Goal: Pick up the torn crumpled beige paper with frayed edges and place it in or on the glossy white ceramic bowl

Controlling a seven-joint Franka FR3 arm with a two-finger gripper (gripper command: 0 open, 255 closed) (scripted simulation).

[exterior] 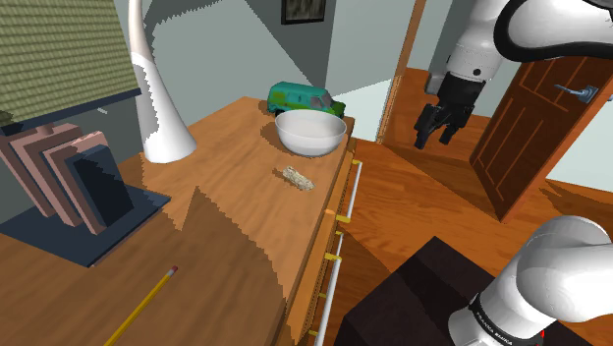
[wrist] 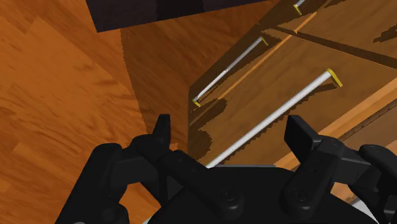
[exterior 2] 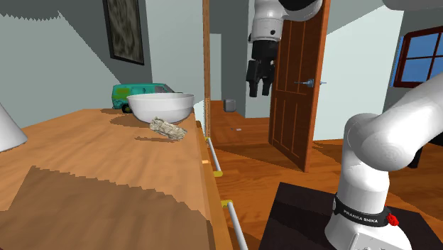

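Observation:
A small crumpled beige paper (exterior: 297, 178) (exterior 2: 167, 129) lies on the wooden dresser top (exterior: 226, 187), a short way in front of a white bowl (exterior: 309, 131) (exterior 2: 161, 106). The bowl stands upright near the dresser's drawer-side edge. My black gripper (exterior: 437, 126) (exterior 2: 257, 79) hangs in the air off the dresser, above the wooden floor and beside the drawer fronts. Its fingers point down. In the wrist view the gripper (wrist: 232, 133) is open, its fingers apart with nothing between them, over the drawer handles.
A green toy van (exterior: 306, 98) (exterior 2: 140, 94) sits behind the bowl. A white lamp base (exterior: 162, 108), a rack of pink slabs (exterior: 74, 172) on a dark mat and a yellow pencil (exterior: 142, 305) lie further along the top. A brown door (exterior: 535, 118) stands open behind the arm.

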